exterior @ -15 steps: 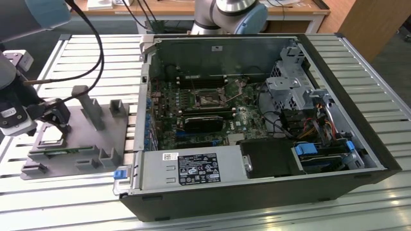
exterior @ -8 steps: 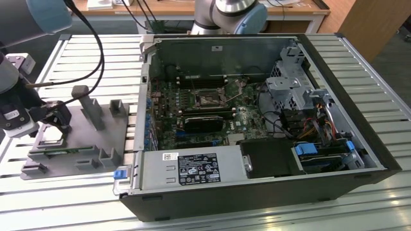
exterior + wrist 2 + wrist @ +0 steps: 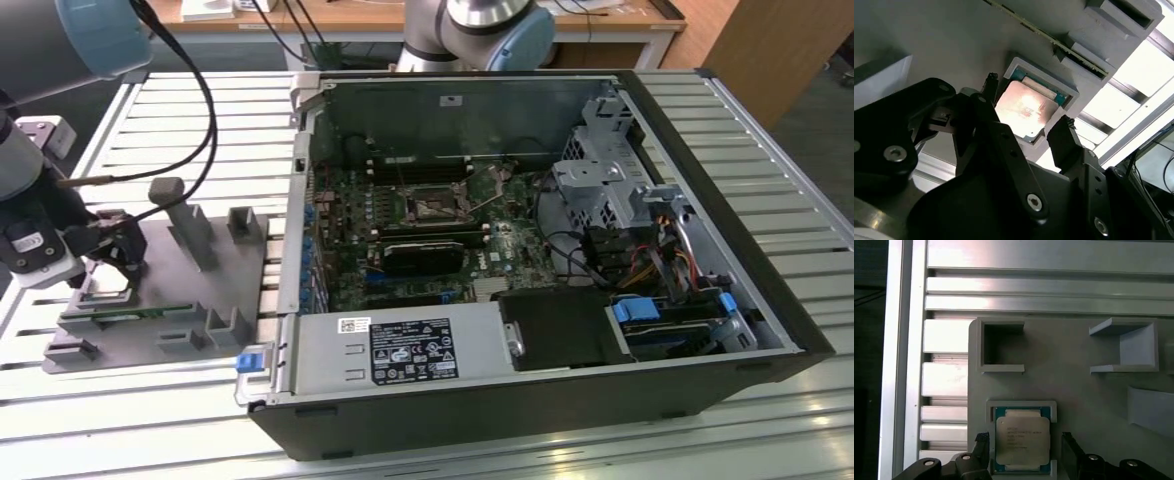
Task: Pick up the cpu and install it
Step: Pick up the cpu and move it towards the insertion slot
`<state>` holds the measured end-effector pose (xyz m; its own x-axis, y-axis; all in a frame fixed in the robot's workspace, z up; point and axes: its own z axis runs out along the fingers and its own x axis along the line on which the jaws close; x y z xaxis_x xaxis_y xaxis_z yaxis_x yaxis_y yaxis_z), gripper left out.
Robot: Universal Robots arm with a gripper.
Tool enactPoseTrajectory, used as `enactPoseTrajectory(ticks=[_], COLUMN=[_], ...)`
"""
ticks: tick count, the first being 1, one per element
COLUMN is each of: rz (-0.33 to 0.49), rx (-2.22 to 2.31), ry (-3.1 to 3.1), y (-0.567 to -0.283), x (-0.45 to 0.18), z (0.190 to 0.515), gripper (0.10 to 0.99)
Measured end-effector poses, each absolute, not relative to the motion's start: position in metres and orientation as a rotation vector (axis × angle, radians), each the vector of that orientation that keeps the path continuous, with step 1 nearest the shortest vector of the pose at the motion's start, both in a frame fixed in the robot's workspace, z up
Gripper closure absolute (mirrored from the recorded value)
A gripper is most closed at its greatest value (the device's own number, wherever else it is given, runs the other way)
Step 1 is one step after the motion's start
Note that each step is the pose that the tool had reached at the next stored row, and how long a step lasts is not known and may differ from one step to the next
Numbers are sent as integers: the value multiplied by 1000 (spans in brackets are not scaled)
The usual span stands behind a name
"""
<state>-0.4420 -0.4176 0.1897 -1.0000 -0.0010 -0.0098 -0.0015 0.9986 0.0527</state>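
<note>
A robot arm's hand [image 3: 1024, 440] hangs low over a grey fixture plate [image 3: 187, 300]. The plate lies on a slatted metal surface [image 3: 120, 420], towards the exterior view's left.

The cpu [image 3: 1022, 441] lies flat in a shallow square pocket of this plate. Its dull silver top faces up and a thin green edge shows around it. In both wrist views the hand is spread, with one black finger [image 3: 1070, 452] on each side of the cpu. A narrow gap shows between each fingertip and the chip. The cpu has not been lifted.

Near the pocket, the first wrist view shows two open-sided grey brackets standing up from the plate. One [image 3: 1000, 347] sits at the plate's edge and the other [image 3: 1126, 347] is further in.

At the exterior view's right of the plate, just beside it, an open computer case [image 3: 400, 420] lies on its side on the same surface. Inside is a green motherboard [image 3: 350, 215]. A square socket [image 3: 434, 208] near its middle is well apart from the hand and the cpu. Drive bays and bundled cables fill the case's far end.
</note>
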Motion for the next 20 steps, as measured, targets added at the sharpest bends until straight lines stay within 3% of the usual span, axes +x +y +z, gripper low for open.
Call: enactPoseTrajectory(ticks=[1, 9, 10, 20], rz=[83, 82, 83, 83], rx=[-2, -2, -2, -3], ry=[3131, 3131, 3131, 3131], y=[-417, -414, -413, -411], x=[-442, -443, -443, -445], z=[189, 186, 186, 184], gripper=[408, 424, 490, 490])
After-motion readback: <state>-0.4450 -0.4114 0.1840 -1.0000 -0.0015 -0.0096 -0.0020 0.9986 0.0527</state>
